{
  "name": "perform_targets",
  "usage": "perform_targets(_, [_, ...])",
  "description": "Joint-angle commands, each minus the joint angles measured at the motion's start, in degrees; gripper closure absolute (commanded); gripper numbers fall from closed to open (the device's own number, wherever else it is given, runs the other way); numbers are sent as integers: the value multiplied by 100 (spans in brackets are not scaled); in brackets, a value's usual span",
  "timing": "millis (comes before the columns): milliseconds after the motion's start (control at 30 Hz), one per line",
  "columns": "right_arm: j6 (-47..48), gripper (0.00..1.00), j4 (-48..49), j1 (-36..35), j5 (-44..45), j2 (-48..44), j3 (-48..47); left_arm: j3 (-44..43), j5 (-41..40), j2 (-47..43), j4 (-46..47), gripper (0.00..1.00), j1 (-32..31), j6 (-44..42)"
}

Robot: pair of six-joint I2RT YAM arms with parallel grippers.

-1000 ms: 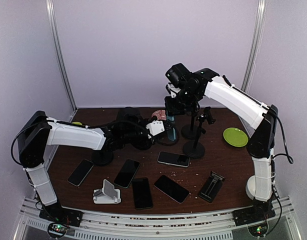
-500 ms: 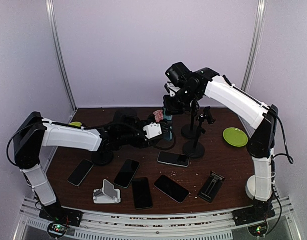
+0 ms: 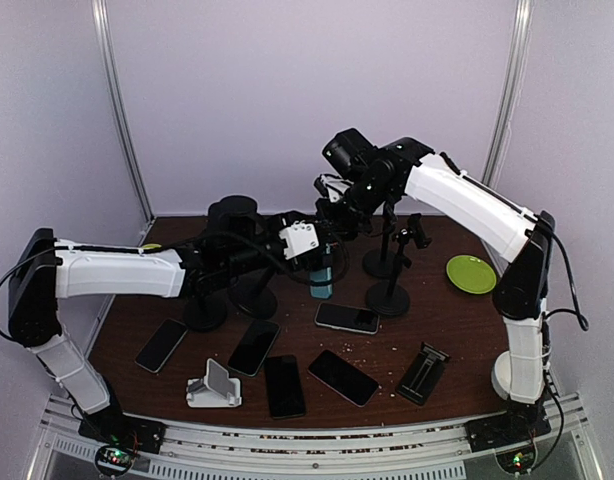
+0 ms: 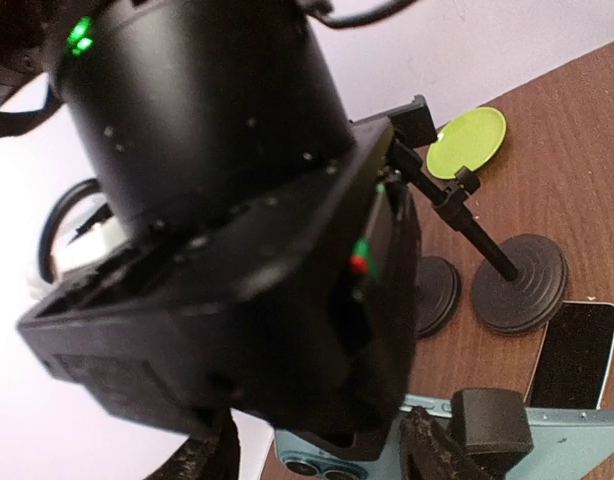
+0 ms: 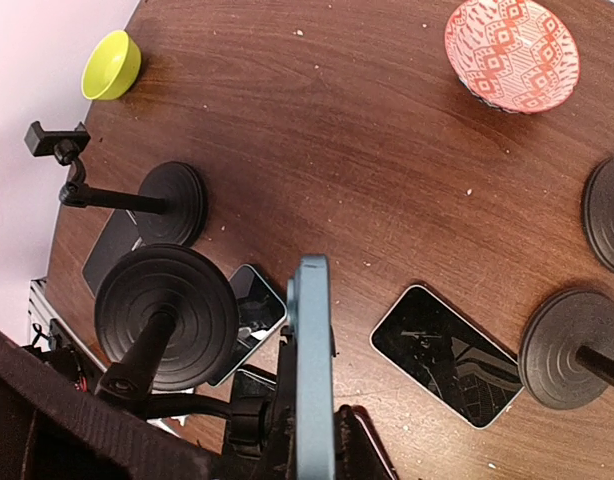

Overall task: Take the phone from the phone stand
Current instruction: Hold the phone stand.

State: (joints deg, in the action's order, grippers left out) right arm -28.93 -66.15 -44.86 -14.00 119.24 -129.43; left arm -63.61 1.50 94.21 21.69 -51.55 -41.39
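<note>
A light-blue phone [image 3: 323, 272] hangs upright in mid-air over the table's middle. In the right wrist view it stands edge-on [image 5: 313, 370]. My right gripper [image 5: 315, 455] comes down from above [image 3: 335, 215] and is shut on its upper end. The black phone stand [image 5: 167, 315], with a round base [image 3: 255, 298], sits left of the phone, its clamp against the phone's back [image 4: 492, 420]. My left gripper [image 3: 315, 250] reaches in from the left and is part open by the stand's neck. In the left wrist view its fingers [image 4: 322, 460] show apart at the bottom edge.
Several dark phones lie flat at the front [image 3: 347, 318] [image 3: 342, 377] [image 3: 254, 346]. Two more black stands [image 3: 389, 298] stand to the right, and another at the left [image 3: 205, 315]. A green plate [image 3: 471, 273], a white stand [image 3: 213, 388], a patterned bowl [image 5: 512, 52] and a yellow bowl [image 5: 112, 65] are nearby.
My left arm has risen, carrying the stand and phone up. My right gripper has shifted left over the phone, which now shows below the left gripper.
</note>
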Motion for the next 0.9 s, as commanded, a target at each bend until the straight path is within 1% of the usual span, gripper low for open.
perform_targets(0, [-108,100,289,-15,-322,-367,-368,-315,142,133,-697,45,60,-272])
perform_targets(133, [-26,100,196,-21,-133,-415,-317,-552,461,63,-1635,45,110,-263])
perform_targets(267, [34,100,139,-18,24,-402,-294,-669,737,-72,-2258,45,110,-265])
perform_targets(400, [36,100,150,-14,3,-419,-332,-771,759,31,-2419,47,119,-271])
perform_targets(467, [48,100,148,-6,55,-436,-384,-901,749,117,-2664,48,119,-291])
perform_targets(600, [73,100,125,29,128,-424,-421,-938,939,7,-2882,49,119,-267])
perform_targets(767, [115,100,74,44,254,-397,-456,-967,1103,-181,-3181,44,119,-176])
perform_targets(867, [117,100,67,42,232,-393,-520,-1074,934,-86,-3266,43,119,-125])
